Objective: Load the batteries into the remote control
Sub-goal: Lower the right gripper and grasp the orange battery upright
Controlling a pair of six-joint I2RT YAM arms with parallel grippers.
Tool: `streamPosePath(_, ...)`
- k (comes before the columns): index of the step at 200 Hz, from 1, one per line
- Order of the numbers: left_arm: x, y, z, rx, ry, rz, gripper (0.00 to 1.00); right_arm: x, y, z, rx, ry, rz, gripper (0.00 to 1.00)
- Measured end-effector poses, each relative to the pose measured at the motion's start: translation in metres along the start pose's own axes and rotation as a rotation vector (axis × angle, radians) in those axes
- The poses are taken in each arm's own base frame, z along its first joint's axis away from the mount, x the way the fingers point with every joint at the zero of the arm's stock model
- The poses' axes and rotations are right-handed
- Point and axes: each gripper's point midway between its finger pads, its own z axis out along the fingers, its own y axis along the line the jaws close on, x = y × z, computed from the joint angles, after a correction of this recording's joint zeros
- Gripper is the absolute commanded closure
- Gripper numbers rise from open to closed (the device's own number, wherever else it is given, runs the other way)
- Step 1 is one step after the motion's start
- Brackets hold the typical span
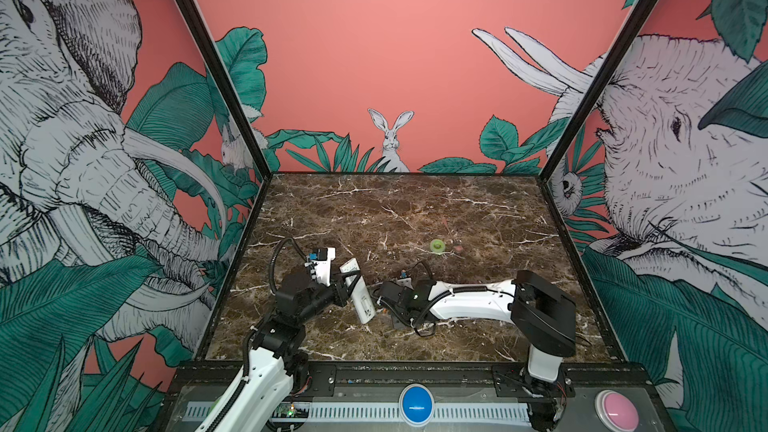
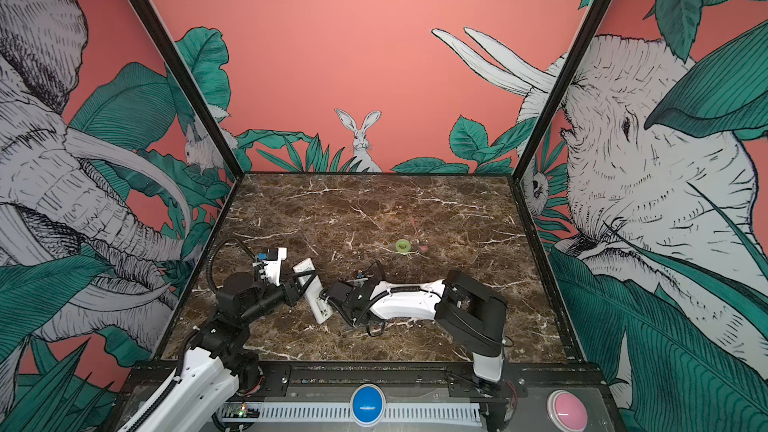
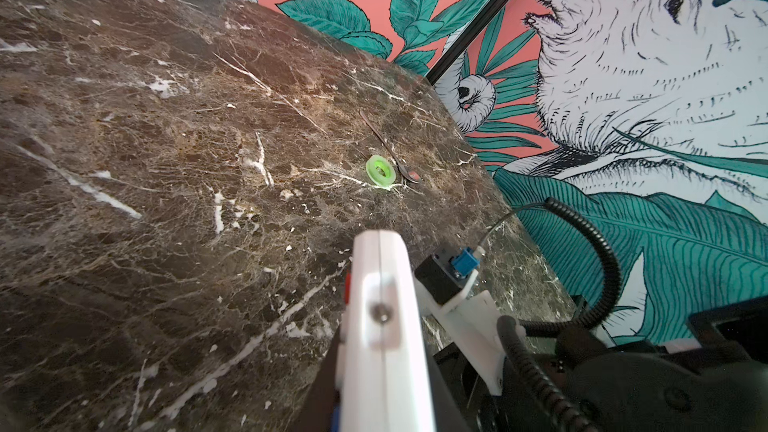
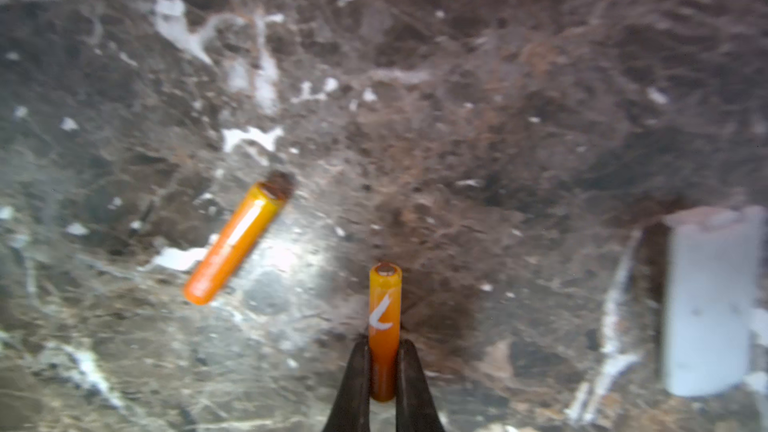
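Note:
My left gripper [image 1: 347, 284] is shut on the remote control [image 1: 358, 292], a long white bar held tilted well above the marble table [image 1: 478, 209]. In the left wrist view the remote control [image 3: 386, 326] shows edge-on between the black fingers [image 3: 324, 388]. My right gripper [image 4: 384, 347] is shut on one orange battery [image 4: 384, 309], which sticks out past the fingertips over the table. The other battery [image 4: 235, 243] lies loose on the marble off to one side. In both top views the right gripper [image 2: 332, 303] hangs low beside the remote's near end.
A green ring-shaped roll [image 1: 437, 246] and a thin spoon [image 3: 386, 151] lie behind the arms toward the back right. A white upright piece [image 4: 706, 301] shows blurred in the right wrist view. Blue [image 1: 416, 405] and pink [image 1: 616, 409] buttons sit on the front ledge.

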Motion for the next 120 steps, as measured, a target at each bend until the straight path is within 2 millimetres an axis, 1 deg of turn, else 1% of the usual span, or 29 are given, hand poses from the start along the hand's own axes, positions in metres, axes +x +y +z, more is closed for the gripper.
streamPosePath(22, 0.002, 0.000, 0.002, 0.005, 0.013, -0.011, 1.00, 0.003, -0.011, -0.003, 0.026, -0.007, -0.055, 1.00)
streamPosePath(73, 0.001, -0.007, 0.001, 0.041, 0.014, -0.002, 1.00, 0.007, -0.021, -0.015, 0.018, -0.006, -0.215, 1.00)
streamPosePath(95, -0.002, -0.013, -0.002, 0.061, -0.003, 0.011, 1.00, 0.009, -0.021, -0.019, -0.002, 0.002, -0.281, 0.99)
streamPosePath(120, -0.004, -0.016, -0.004, 0.075, -0.011, 0.020, 1.00, 0.014, -0.021, -0.019, -0.029, 0.030, -0.348, 0.99)
